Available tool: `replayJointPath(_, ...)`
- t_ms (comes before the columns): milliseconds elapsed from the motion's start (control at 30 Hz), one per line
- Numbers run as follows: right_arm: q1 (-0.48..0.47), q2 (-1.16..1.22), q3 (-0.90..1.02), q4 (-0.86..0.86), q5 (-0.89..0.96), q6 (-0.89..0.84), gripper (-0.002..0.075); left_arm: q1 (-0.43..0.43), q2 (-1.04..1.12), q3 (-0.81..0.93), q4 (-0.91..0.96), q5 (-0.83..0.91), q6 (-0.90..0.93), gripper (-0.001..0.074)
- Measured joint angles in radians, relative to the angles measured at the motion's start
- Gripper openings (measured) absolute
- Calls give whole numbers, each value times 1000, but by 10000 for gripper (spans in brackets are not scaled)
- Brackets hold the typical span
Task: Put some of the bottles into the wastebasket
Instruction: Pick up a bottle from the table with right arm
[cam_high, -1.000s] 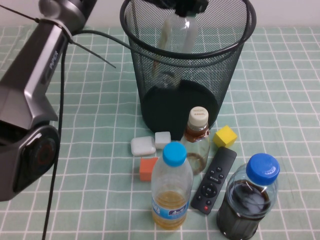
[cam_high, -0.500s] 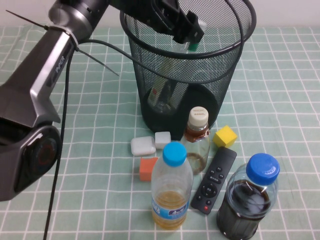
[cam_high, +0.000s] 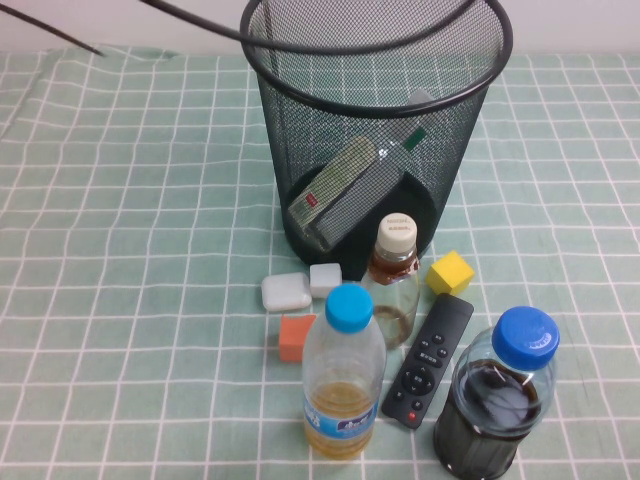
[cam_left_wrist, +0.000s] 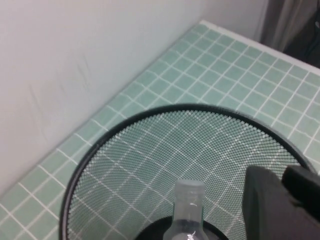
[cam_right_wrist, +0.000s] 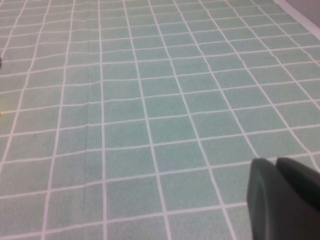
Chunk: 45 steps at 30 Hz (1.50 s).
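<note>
The black wire-mesh wastebasket (cam_high: 300, 150) stands at the back middle of the table. A clear bottle with a white cap and green neck band (cam_high: 350, 190) lies tilted inside it. The left wrist view looks down into the wastebasket (cam_left_wrist: 125, 130) at that bottle's cap (cam_left_wrist: 189, 190). My left gripper (cam_left_wrist: 286, 180) is above the bin, shut and empty, and it is out of the high view. The smaller cream-capped bottle of brownish liquid (cam_high: 393, 280) stands upright just in front of the bin. My right gripper (cam_right_wrist: 277, 170) is shut and empty over bare tablecloth.
In front of the bin stand a blue-capped bottle of yellow liquid (cam_high: 343, 375) and a squat blue-capped bottle of dark liquid (cam_high: 497, 400). A black remote (cam_high: 430, 360), a yellow cube (cam_high: 450, 272), an orange cube (cam_high: 296, 336) and two white blocks (cam_high: 286, 291) lie around them. A black cable (cam_high: 300, 45) crosses above the bin.
My left arm has pulled up and out of the high view. The clear bottle it held over the bin now lies tilted inside the wastebasket.
</note>
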<state>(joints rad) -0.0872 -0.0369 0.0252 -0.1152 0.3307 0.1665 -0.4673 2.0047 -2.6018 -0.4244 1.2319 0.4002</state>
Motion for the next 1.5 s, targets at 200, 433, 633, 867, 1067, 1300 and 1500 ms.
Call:
replayJointPath(200, 0, 0, 0, 0, 0, 0, -7, 0, -249, 87, 66, 23, -1, 6)
replayJointPath(433, 0, 0, 0, 0, 0, 0, -7, 0, -601, 470, 198, -10, -2, 1)
replayJointPath(633, 0, 0, 0, 0, 0, 0, -7, 0, -947, 943, 224, -235, -10, 1)
replayJointPath(867, 0, 0, 0, 0, 0, 0, -7, 0, -1346, 1532, 224, -487, -113, 1)
replayJointPath(1067, 0, 0, 0, 0, 0, 0, -7, 0, -1583, 1938, 224, -724, -134, 1)
replayJointPath(1300, 0, 0, 0, 0, 0, 0, -7, 0, -1717, 2150, 224, -811, -140, 1)
replayJointPath(1500, 0, 0, 0, 0, 0, 0, -7, 0, -1727, 2213, 228, -832, -142, 1)
